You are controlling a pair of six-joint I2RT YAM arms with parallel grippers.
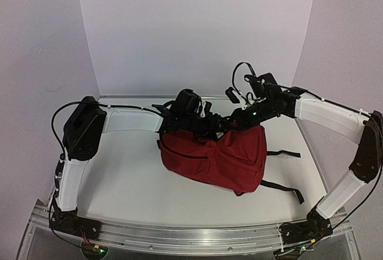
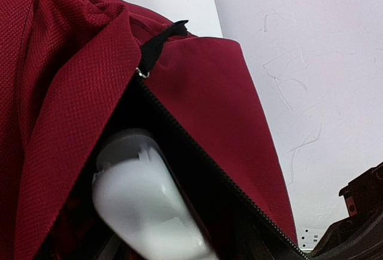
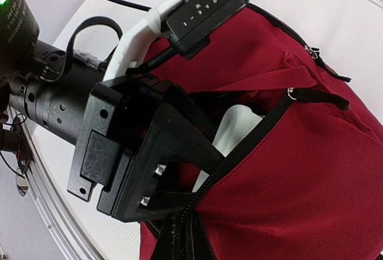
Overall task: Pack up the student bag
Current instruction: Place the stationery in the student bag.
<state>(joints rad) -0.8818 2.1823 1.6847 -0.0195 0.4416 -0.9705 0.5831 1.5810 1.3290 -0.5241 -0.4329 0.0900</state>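
The student bag, a dark red backpack, lies in the middle of the table with its top zipper open. My left gripper reaches into the opening at the bag's far edge. It seems shut on a smooth white object, which fills the mouth of the bag in the left wrist view. The right wrist view shows the same white object behind the left gripper's black fingers. My right gripper pinches the black zipper edge of the bag and holds it up.
Two black straps trail from the bag toward the right. White walls enclose the table at the back and sides. A metal rail runs along the near edge. Both arms meet closely above the bag's far side.
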